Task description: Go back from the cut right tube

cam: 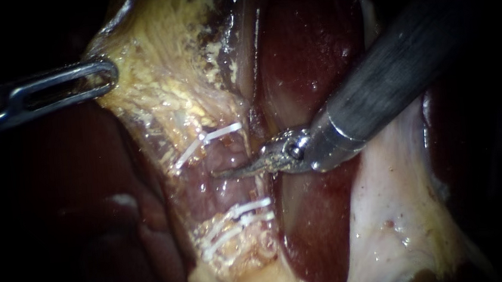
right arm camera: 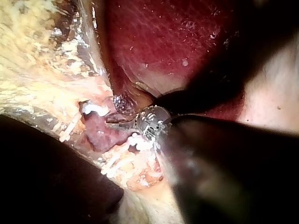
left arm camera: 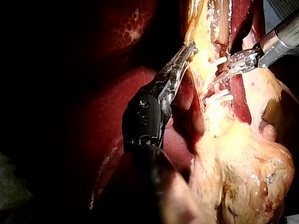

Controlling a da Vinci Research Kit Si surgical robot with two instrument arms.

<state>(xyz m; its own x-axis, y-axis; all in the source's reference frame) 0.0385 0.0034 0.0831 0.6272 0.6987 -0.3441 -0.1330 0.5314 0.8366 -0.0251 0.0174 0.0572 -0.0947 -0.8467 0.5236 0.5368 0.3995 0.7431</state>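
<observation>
Between the white plastic clips (cam: 223,132), my right instrument (cam: 229,171), slim steel jaws closed, empty, lies at the soft, fragile pink cut tube (cam: 222,191); nothing needs gripping.

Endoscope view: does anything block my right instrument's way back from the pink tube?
Nothing visible does. The grey-shafted right instrument lies at the pink tube between white clips; its shaft runs clear over dark-red liver.
</observation>
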